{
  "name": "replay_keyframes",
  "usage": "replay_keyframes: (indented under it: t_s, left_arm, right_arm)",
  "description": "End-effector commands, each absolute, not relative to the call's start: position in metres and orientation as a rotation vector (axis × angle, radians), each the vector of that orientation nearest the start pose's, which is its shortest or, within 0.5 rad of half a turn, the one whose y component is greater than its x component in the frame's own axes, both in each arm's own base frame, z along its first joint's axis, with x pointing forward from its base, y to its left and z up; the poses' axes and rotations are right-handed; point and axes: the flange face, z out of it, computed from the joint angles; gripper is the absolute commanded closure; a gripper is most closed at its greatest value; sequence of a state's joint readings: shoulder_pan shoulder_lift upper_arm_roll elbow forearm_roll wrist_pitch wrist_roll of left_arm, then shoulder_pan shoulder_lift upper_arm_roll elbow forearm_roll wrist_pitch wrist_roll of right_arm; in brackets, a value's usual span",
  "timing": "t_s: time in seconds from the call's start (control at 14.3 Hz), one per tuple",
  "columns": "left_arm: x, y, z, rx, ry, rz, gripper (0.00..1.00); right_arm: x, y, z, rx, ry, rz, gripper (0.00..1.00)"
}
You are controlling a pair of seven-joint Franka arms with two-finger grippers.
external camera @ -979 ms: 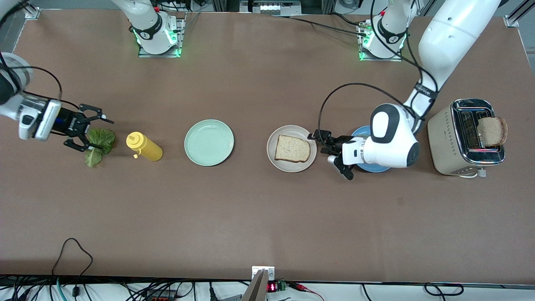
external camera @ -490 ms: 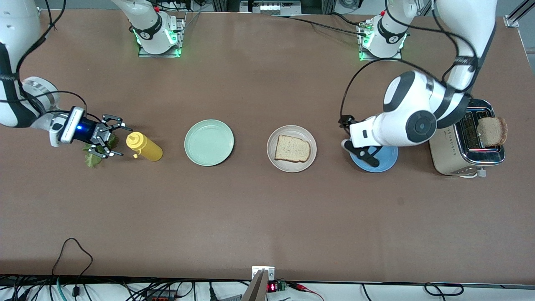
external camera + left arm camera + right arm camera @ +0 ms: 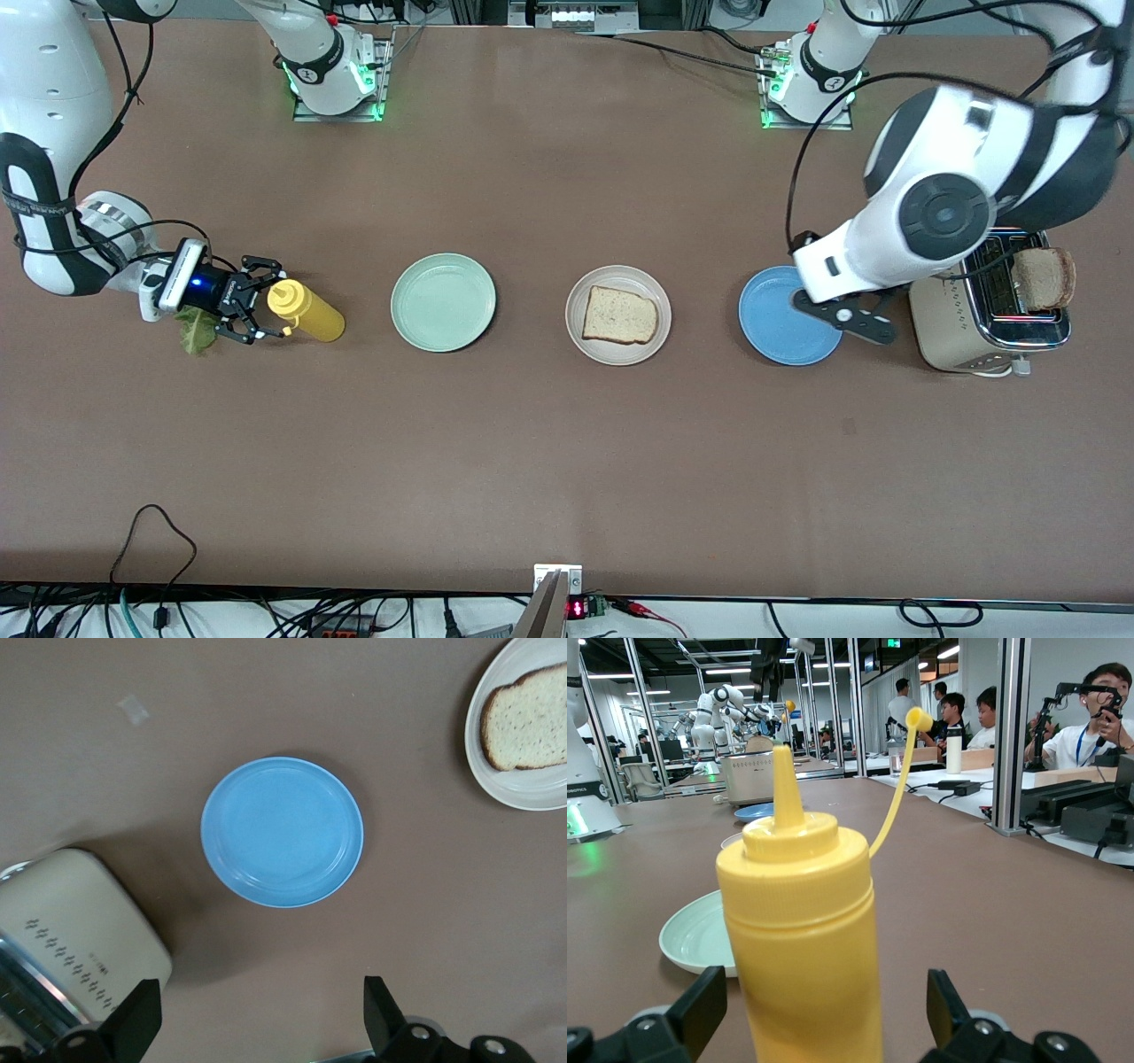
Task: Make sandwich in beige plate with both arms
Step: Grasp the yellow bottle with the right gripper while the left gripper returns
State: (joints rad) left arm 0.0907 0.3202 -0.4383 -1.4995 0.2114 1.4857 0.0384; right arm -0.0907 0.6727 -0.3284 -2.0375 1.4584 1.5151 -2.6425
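Note:
One bread slice (image 3: 620,315) lies on the beige plate (image 3: 589,341); both show in the left wrist view, the slice (image 3: 530,718) and the plate (image 3: 509,790). A second slice (image 3: 1044,276) stands in the toaster (image 3: 952,301). The green lettuce leaf (image 3: 197,330) lies at the right arm's end, partly hidden under the right wrist. My right gripper (image 3: 273,301) is open, low, with its fingers either side of a yellow squeeze bottle (image 3: 314,319), which fills the right wrist view (image 3: 806,939). My left gripper (image 3: 855,319) is open and empty, in the air over the gap between the blue plate (image 3: 780,319) and the toaster.
A pale green plate (image 3: 443,301) sits between the bottle and the beige plate, also in the right wrist view (image 3: 687,939). The blue plate (image 3: 282,831) is bare. The toaster (image 3: 71,930) stands at the left arm's end of the table.
My right gripper moved from over the lettuce to the yellow bottle, its fingers now around the cap end. My left arm swung from the beige plate, past the blue plate, toward the toaster.

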Motion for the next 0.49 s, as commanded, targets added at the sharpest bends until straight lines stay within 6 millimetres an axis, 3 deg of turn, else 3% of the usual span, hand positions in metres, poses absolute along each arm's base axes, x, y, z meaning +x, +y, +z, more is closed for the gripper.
replay_keyframes:
  t_s: [0.0,0.21,0.42]
  left_arm:
    - [0.604,-0.144,0.522,-2.932,0.532,0.385,0.00]
    - [0.616,-0.101,0.551,-2.993,0.434,0.320,0.00]
    - [0.605,-0.076,0.580,-3.033,0.334,0.252,0.00]
  right_arm:
    - [0.519,-0.107,0.117,-1.519,-1.151,-1.266,0.00]
    - [0.522,-0.097,0.111,-1.493,-1.151,-1.265,0.00]
    - [0.526,-0.082,0.106,-1.472,-1.144,-1.271,0.00]
